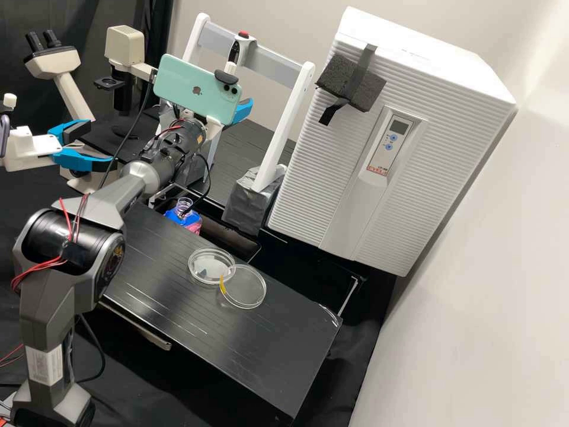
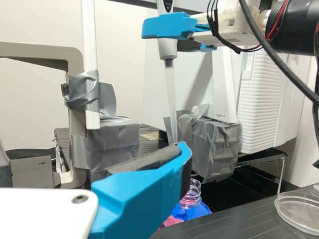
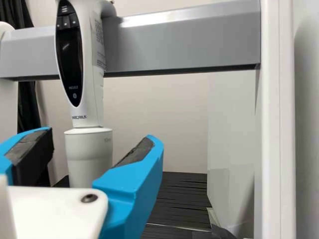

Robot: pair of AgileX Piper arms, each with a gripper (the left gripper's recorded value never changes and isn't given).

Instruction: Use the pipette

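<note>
The grey-and-white pipette (image 3: 82, 99) hangs upright from the grey bar of a white rack (image 1: 267, 56). My right gripper (image 3: 82, 159) is open, one blue finger on either side of the pipette's lower white body, with small gaps showing. Seen from the left wrist, the pipette's thin shaft (image 2: 170, 94) points down over an open bottle of pink liquid (image 2: 192, 199). My left gripper (image 1: 89, 142) is open and holds nothing, out at the bench's far left, away from the rack. Two clear petri dishes (image 1: 210, 264) lie side by side on the black platform (image 1: 237, 350).
A yellow strip marks the right dish's rim where the two dishes meet. The rack's feet are wrapped in grey tape (image 1: 252, 198). A large white appliance (image 1: 385, 136) stands right of the rack. Microscopes (image 1: 53, 65) sit at the back left. A mint-green phone (image 1: 195, 89) is mounted on the right arm.
</note>
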